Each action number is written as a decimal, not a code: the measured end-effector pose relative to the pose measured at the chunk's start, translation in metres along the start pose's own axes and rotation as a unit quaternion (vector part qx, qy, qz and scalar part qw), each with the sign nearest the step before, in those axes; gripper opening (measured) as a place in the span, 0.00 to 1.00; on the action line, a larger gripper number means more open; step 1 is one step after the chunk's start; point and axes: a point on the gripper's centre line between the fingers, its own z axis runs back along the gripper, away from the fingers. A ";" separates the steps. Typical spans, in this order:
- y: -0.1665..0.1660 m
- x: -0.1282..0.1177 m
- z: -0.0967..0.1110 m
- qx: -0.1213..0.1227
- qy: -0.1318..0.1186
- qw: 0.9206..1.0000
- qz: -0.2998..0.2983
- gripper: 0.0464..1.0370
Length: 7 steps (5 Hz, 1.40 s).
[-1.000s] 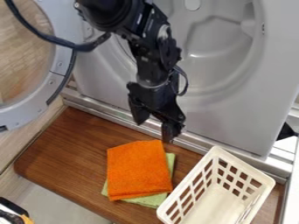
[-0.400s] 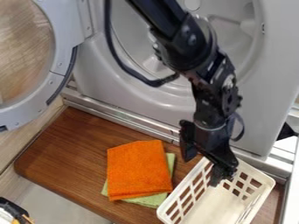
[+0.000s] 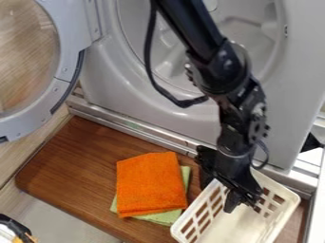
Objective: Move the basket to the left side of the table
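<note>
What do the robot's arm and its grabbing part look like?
The black robot arm has a smooth, slightly shiny tube above chunky, rounded joints. A thick black cable runs loosely beside it; a thinner dark wire loops near the wrist, by a narrow grey ring. The black two-finger gripper looks blocky and angular.

Bright, diffuse light with soft shadows
</note>
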 end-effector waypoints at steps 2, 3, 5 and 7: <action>-0.011 -0.002 0.011 0.044 -0.038 0.998 -0.015 0.13; -0.013 -0.002 0.016 0.040 -0.049 0.998 -0.013 0.07; 0.048 -0.020 0.081 0.019 -0.087 0.995 0.046 0.04; 0.133 -0.070 0.083 0.009 -0.049 0.995 0.089 0.04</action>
